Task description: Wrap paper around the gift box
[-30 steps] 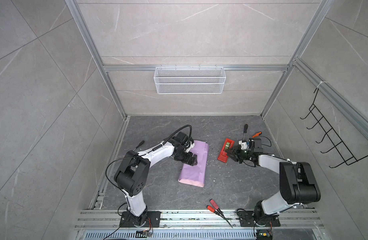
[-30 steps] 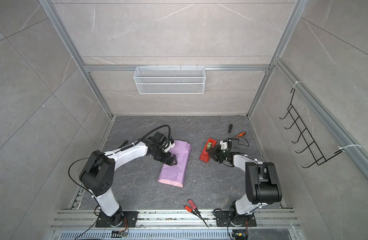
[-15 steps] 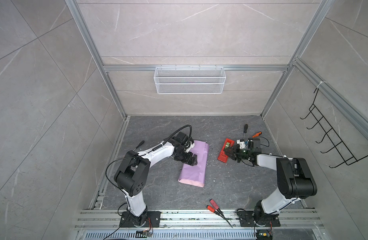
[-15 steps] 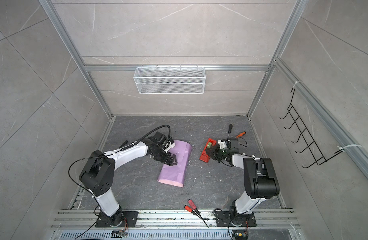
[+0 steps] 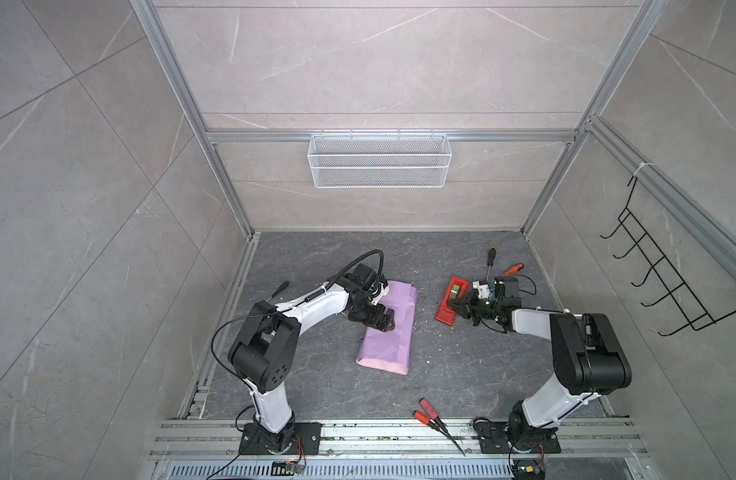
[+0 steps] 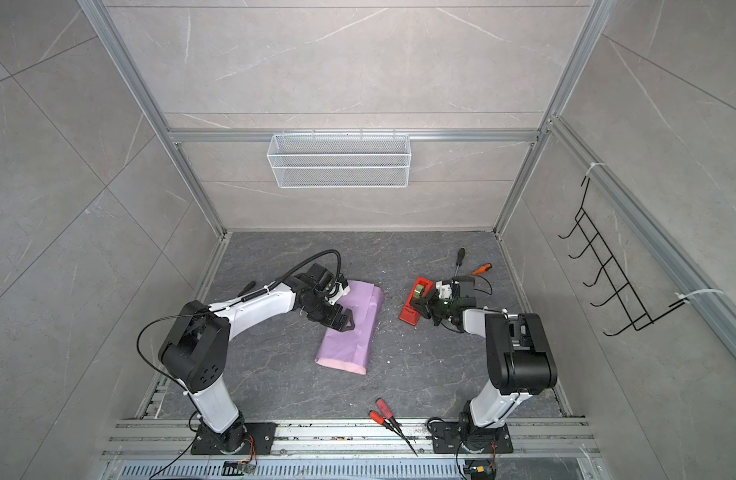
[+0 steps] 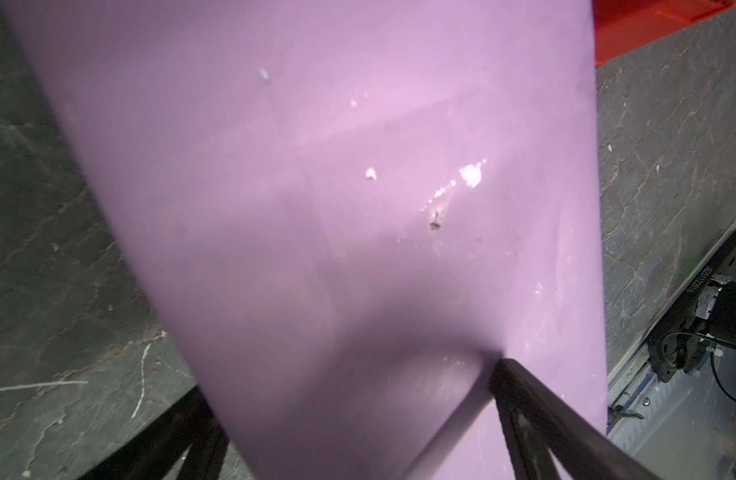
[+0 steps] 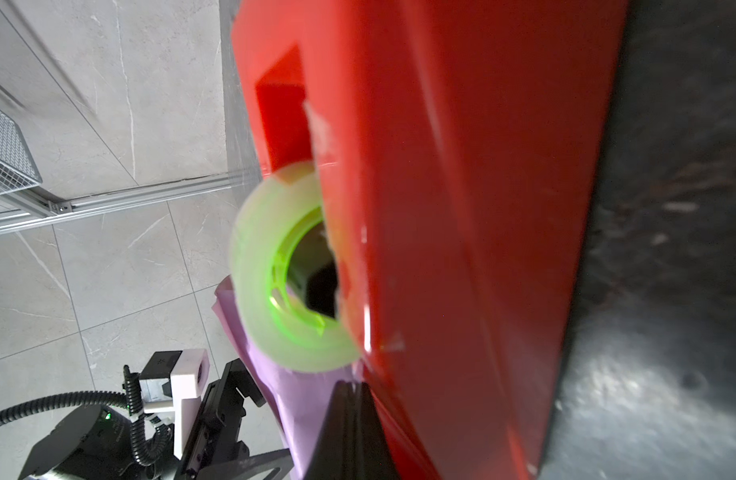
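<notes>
Right jaws have closed together at the tape dispenser [image 5: 446,311]; left jaws stand wide apart on the paper [image 5: 395,343].

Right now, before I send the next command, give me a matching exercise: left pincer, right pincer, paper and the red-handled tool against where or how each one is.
Column one:
1. left pincer
2. right pincer
3. paper
4. red-handled tool

Column two:
A. shut, at the red tape dispenser
B. lying by the front rail
C. open, one finger pressing on the paper
D. folded into a bundle, lilac side out

Pairs: 1-C, 2-A, 3-D, 4-B
</notes>
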Motion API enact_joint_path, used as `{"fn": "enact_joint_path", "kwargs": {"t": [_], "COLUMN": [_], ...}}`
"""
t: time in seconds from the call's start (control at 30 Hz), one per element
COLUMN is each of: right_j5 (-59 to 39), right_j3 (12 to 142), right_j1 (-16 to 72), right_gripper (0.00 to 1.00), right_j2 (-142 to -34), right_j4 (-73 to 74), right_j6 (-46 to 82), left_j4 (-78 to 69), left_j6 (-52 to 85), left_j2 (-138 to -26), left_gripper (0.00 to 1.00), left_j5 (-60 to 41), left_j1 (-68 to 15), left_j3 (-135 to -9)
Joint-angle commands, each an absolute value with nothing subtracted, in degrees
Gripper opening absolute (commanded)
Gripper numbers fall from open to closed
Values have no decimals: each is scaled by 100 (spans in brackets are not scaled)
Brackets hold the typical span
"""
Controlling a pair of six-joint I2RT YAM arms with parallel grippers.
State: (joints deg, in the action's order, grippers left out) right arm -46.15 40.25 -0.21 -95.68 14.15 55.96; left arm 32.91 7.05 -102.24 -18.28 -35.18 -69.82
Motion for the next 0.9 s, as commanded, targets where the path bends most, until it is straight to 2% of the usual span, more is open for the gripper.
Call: {"fn": "enact_joint_path", "kwargs": {"t": [0.0,0.5,0.87], "right_j5": [-4544,-4605,-4597], "right_j3": [4298,5202,5800], "right_j1": [20,20,20], "right_gripper": [0,0,0], "right_j2": [-9625,-9697,-9228], "right_j4": [1479,1272,728], "right_j6": [5860,6264,6355], "left_j4": [3322,3296,3296], "left_j6": [641,659,672], "left_j2": [-10327,-10327,-10340], "left_gripper": [97,97,97], "left_j5": [-1354,-1380,-1389], "left_j1": [-3592,-3591,-3593], "left_j3": [-6794,-6770,-6785]}}
